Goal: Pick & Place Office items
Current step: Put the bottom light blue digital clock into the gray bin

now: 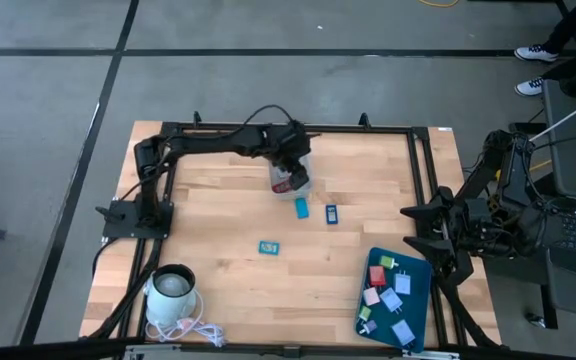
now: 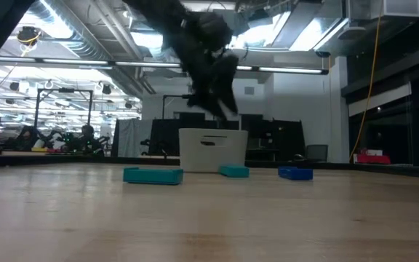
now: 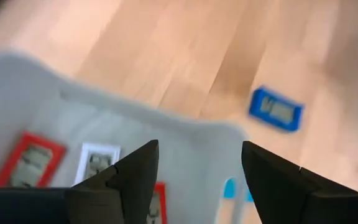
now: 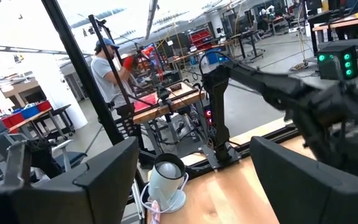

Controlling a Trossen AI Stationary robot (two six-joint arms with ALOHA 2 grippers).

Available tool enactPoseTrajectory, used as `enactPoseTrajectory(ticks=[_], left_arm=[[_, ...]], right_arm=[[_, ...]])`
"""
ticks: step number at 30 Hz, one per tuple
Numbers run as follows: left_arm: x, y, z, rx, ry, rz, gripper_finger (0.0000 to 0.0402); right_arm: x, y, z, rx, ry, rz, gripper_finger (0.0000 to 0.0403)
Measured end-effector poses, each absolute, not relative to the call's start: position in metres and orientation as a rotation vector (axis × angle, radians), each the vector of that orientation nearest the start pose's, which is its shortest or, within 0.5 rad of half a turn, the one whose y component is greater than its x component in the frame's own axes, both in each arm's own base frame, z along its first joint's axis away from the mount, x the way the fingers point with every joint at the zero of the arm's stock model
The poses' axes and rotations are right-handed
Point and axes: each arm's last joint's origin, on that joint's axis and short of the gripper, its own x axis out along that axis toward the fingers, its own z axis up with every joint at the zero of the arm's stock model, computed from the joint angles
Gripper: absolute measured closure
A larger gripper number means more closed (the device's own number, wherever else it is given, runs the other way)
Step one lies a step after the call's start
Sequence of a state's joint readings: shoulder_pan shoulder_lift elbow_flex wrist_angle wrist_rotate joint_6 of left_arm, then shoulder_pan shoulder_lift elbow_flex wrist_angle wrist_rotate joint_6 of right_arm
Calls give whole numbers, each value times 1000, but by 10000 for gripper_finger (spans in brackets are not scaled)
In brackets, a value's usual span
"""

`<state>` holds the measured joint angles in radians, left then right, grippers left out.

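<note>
My left gripper (image 1: 293, 168) is open and empty above the translucent grey bin (image 1: 290, 176) at the table's far middle. In the left wrist view (image 3: 197, 165) its fingers stand apart over the bin (image 3: 104, 124), which holds red-framed pieces (image 3: 30, 158) and a white one (image 3: 95, 163). A light blue piece (image 1: 301, 206), a dark blue piece (image 1: 332, 212) and a teal piece (image 1: 269, 247) lie flat on the table. The dark-teal tray (image 1: 416, 300) at the near right holds several small pieces. My right gripper (image 4: 191, 180) is open and empty at the table's right edge.
A white mug-like pot (image 1: 172, 288) with a white cord stands at the near left corner. A black frame (image 1: 268, 128) runs round the table's far and side edges. Bare wood lies between the loose pieces and the tray. People show in the room beyond, in the right wrist view.
</note>
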<state>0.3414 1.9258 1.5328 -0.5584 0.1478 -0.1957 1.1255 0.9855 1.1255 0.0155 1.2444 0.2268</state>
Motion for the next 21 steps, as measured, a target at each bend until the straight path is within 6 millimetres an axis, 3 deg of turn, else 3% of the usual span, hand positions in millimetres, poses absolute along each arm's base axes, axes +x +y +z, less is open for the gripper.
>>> enactPoseTrajectory(ticks=[6,12,17,21], left_arm=[[398,102,298,-331,846,131,186],[377,38,348,-284,821,51,188],[354,-25,336,-106,1068,121,186],[352,-65,307,-39,1158,89,172]], right_arm=[[104,155,429,370,-72,-108,88],[104,155,429,363,-71,-109,88],[104,155,429,339,-70,-113,88],[104,154,429,326,-70,-156,88]])
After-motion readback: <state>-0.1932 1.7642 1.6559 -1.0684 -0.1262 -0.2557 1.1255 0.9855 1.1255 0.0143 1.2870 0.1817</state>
